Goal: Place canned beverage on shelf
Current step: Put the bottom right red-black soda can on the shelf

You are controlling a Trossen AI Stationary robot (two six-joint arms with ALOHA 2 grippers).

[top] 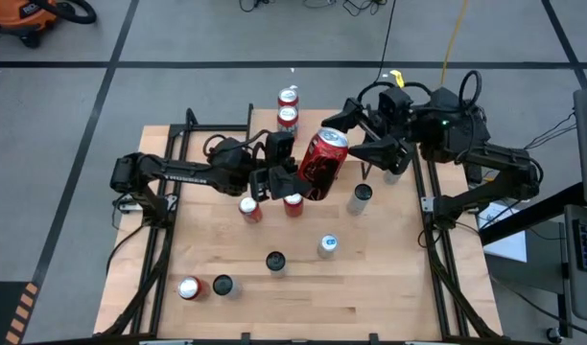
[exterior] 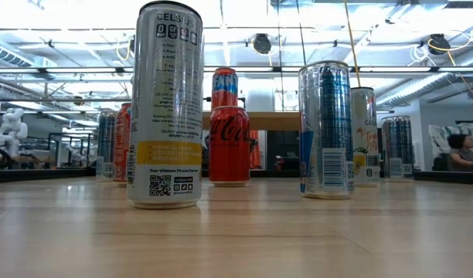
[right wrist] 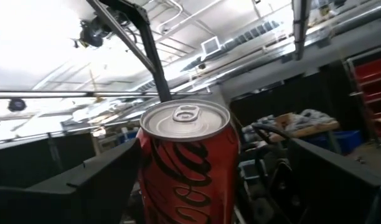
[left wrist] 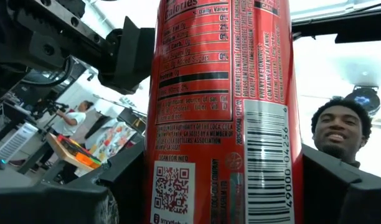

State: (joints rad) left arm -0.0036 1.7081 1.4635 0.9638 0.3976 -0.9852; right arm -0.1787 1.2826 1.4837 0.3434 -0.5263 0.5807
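Note:
A red cola can (top: 322,163) hangs tilted above the middle of the table, with my left gripper (top: 295,180) shut on it from the table's left. My right gripper (top: 357,136) comes in from the right and is open. Its fingers stand on either side of the can's silver top (right wrist: 185,118) with gaps showing, and touch nothing. In the low view the shelf (exterior: 277,120) shows as a light wooden top behind the standing cans, and a red can (exterior: 225,86) stands on it. The arms hide most of the shelf in the high view. My left gripper pinches the red can's side wall at its lower half (left wrist: 178,186), one finger (left wrist: 119,180) on each side. The fingers come from the table's left, slanting upward, and lie across the can. The can is lifted clear of the table and tilted, its top leaning toward the far right.
Several cans stand on the table: a tall white one (exterior: 165,104), a red cola can (exterior: 229,147), a blue-silver one (exterior: 325,127), and others near the front (top: 275,261) (top: 327,245). Black frame rails (top: 435,249) run along both sides. A person (exterior: 457,151) sits beyond the table.

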